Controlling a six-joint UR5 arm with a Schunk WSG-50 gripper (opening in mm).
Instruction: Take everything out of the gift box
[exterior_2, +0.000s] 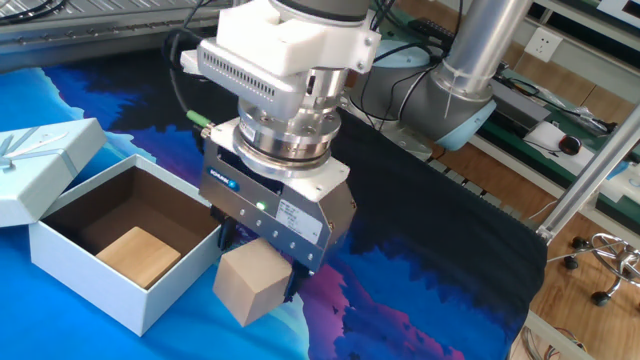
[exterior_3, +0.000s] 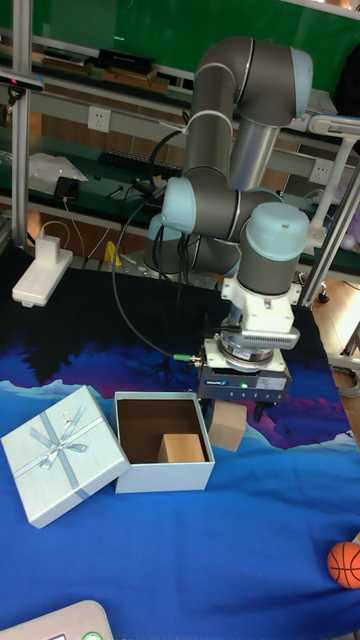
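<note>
The hand (exterior_2: 262, 272) is open around a pale, cube-like wooden block (exterior_2: 251, 283), resting just beside the square pale blue-white cardboard gift box (exterior_2: 150, 290). A tanner wooden block (exterior_2: 139, 255) lies inside the box. Both are judged light, rigid and smooth, best gripped across opposite flat faces. No legible writing is seen.

Box (exterior_2: 130, 290) open on the table (exterior_3: 180, 560), one block (exterior_2: 139, 254) inside it. Lid (exterior_3: 62, 455) lies left of box, touching it. Second block (exterior_2: 251, 283) sits just right of box, outside, under the gripper (exterior_2: 262, 262). Ball (exterior_3: 344, 562) far right at table's front edge, well apart from box.
</note>
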